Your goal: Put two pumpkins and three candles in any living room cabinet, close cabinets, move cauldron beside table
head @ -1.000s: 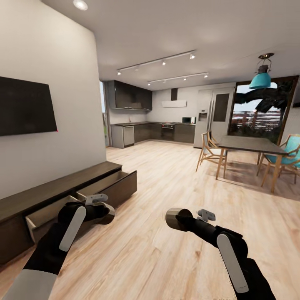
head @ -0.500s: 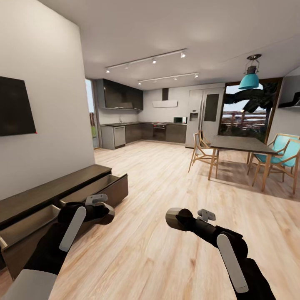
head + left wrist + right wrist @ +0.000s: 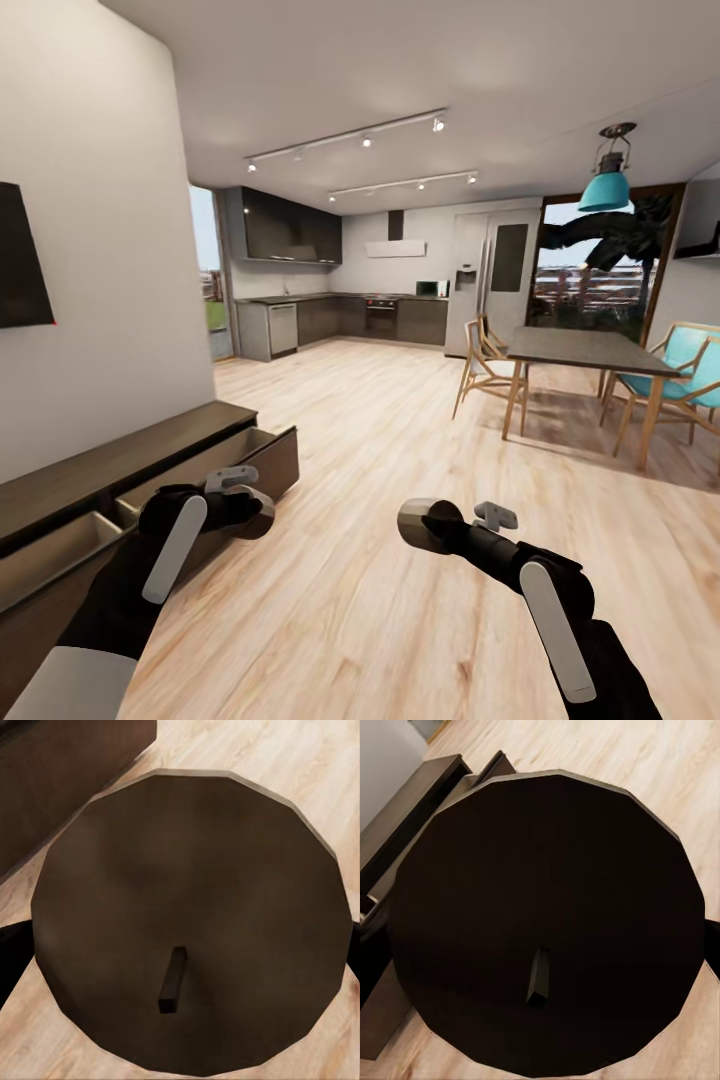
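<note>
In each claw (image 3: 262, 508), a candle (image 3: 191, 922) (cabinet (image 3: 120, 470) beside)

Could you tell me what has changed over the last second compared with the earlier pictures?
The whole head view has swung to the right, so the camera turned and not the furniture: the cabinet and the wall screen have slid toward the left edge. The cabinet's drawers stay open. Nothing was picked up or released: the left gripper and right gripper each keep a candle, one and the other, in unchanged poses.

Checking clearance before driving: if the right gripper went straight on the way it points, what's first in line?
Likely bare wood floor: the right gripper, holding a candle, points ahead-left over open floor. Depth is unclear.
</note>
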